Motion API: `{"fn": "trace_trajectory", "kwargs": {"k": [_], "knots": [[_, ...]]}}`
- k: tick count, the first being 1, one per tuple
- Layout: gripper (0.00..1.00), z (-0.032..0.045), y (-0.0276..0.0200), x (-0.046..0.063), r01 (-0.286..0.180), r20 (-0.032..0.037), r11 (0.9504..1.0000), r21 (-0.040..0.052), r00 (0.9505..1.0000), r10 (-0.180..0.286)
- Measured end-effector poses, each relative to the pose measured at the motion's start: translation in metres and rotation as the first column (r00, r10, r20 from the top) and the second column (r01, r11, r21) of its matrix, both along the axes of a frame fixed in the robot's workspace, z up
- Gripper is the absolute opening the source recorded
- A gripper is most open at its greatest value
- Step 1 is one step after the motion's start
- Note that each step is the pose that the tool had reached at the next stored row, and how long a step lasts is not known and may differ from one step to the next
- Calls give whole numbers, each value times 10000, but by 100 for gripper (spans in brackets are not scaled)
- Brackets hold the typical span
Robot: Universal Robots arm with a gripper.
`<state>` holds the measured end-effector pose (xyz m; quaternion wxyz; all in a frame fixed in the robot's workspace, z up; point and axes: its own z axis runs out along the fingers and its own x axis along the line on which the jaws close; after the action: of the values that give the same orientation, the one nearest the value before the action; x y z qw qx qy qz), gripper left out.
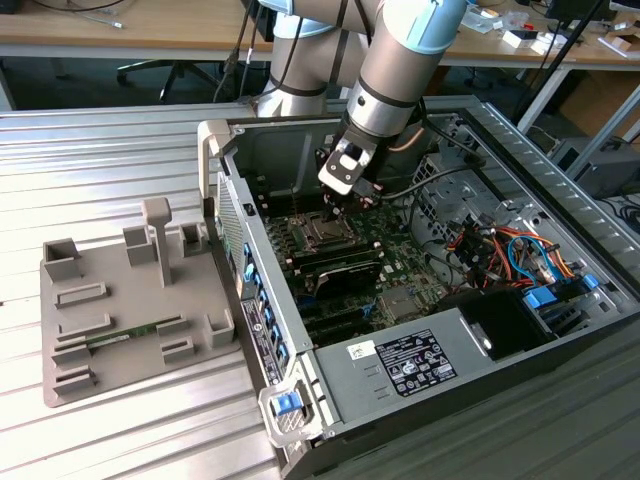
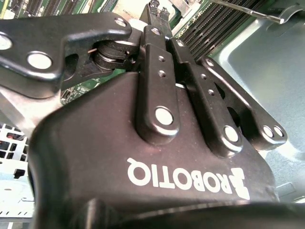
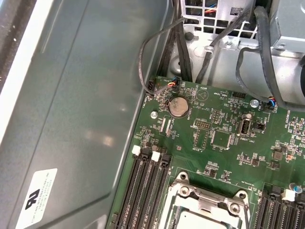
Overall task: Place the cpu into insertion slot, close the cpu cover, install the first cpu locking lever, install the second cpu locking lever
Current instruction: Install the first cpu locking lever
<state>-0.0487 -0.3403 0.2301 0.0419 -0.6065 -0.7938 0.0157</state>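
Gripper (image 1: 336,208), closed on nothing visible, hovers over the insertion slot (image 1: 322,233), cpu (image 3: 190,222) seemingly under the cpu cover (image 3: 205,194); I judge lever-latching at hand, needing a fine push.

One gripper (image 1: 335,203), one computer case (image 1: 275,150), one grey tray (image 1: 130,290), one coin battery (image 3: 178,107), one insertion slot (image 1: 322,232).

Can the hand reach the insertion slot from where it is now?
Probably yes: the hand hangs just above the square black, silver-rimmed insertion slot, inside the open case, with nothing visibly between them.
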Motion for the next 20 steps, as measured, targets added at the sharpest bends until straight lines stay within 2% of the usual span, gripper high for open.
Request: {"fn": "trace_trajectory", "kwargs": {"k": [20], "knots": [[10,0,0,0,-350,0,9994,0,9994,350]]}}
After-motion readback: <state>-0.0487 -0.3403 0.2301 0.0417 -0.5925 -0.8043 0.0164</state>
